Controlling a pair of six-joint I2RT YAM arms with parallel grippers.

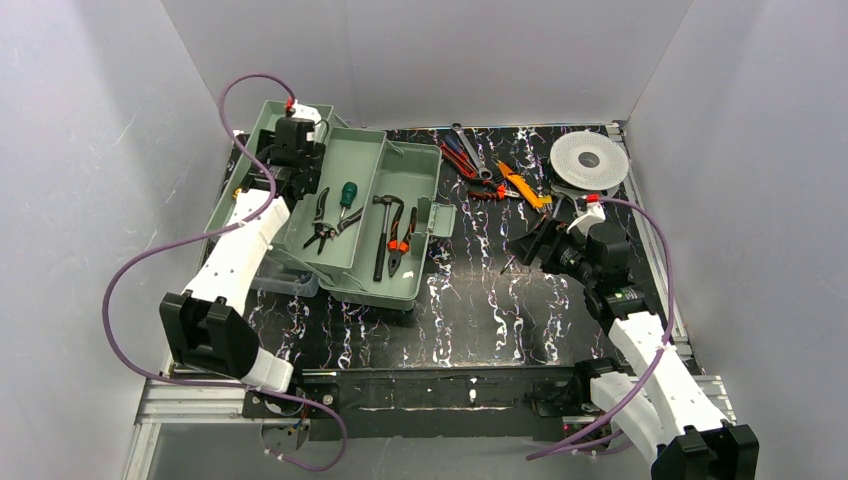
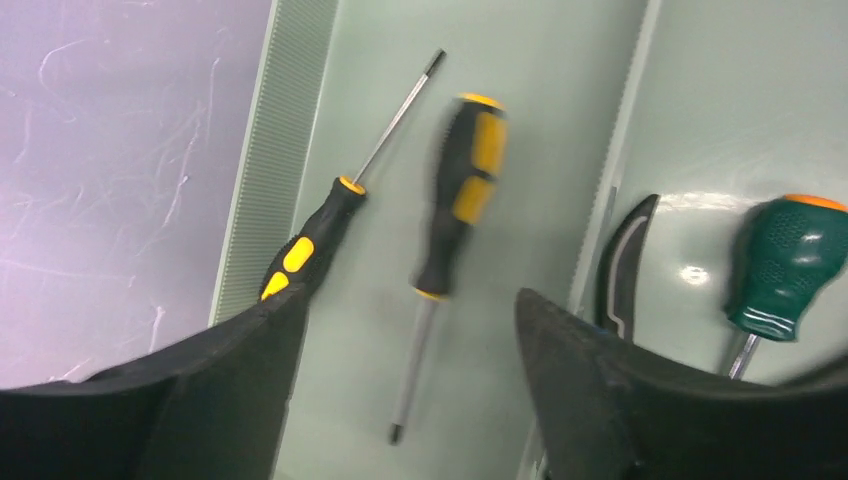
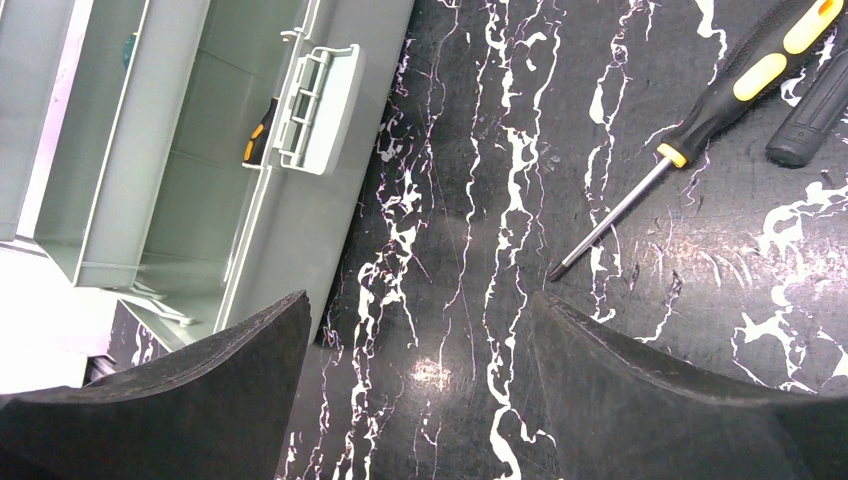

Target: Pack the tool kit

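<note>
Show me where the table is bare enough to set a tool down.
Widest bare patch: the black table between the toolbox and the right gripper, running to the near edge. Crowded at the far right, where loose tools pile beside the spool, and a screwdriver lies close by the right gripper.

Overhead view spans table (image 1: 480, 300); close downward wrist views share toolbox (image 1: 365, 160)

L arm (image 1: 235, 250) extended fwd, L gripper (image 2: 410, 300) jaws spread, empty. R arm (image 1: 640, 345) bent, R gripper (image 3: 420, 300) jaws spread, empty.
</note>
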